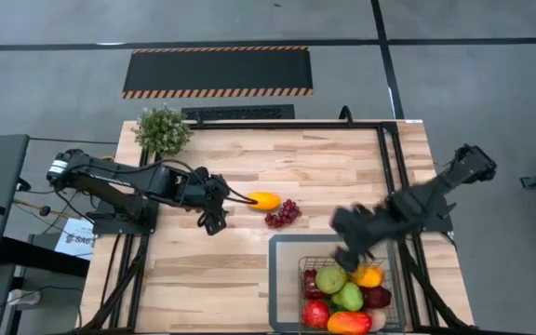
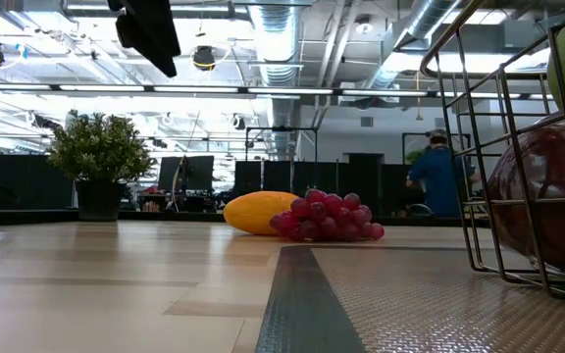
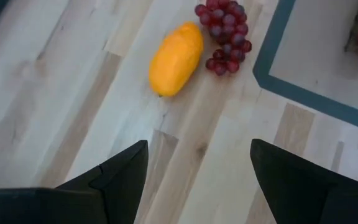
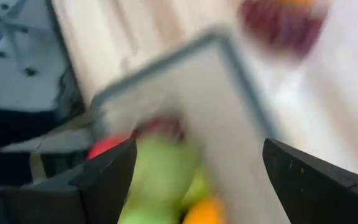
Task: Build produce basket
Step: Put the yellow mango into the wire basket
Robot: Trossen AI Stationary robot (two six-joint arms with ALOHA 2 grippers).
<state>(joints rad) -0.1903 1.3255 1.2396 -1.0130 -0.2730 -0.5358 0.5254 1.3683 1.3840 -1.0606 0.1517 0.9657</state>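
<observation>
The basket (image 1: 291,247) sits at the near right corner of the tabletop (image 1: 249,167), on a flat grey-bordered mat, its wire cage holding a heap of produce (image 1: 347,298): red, green, yellow and orange pieces packed together. Two pieces lie outside it on bare wood near the middle: an orange-yellow fruit (image 1: 264,200) and, just beside it toward the basket, a purple grape bunch (image 1: 284,213).

The left pincer (image 1: 214,220) hangs next to the orange-yellow fruit, its fingers (image 3: 120,174) spread apart with nothing between them. The right pincer (image 1: 345,256) is over the basket's far edge, its fingers (image 4: 107,174) also apart and empty.

The tabletop is pale wooden planking. A bushy potted plant (image 1: 162,129) stands at its far left corner. Beyond the far edge, a black mat with striped edges (image 1: 217,72) lies on the grey floor. In the low view the room behind has exposed ceiling ducts (image 2: 273,39) and a person in blue (image 2: 439,176) standing far off.
</observation>
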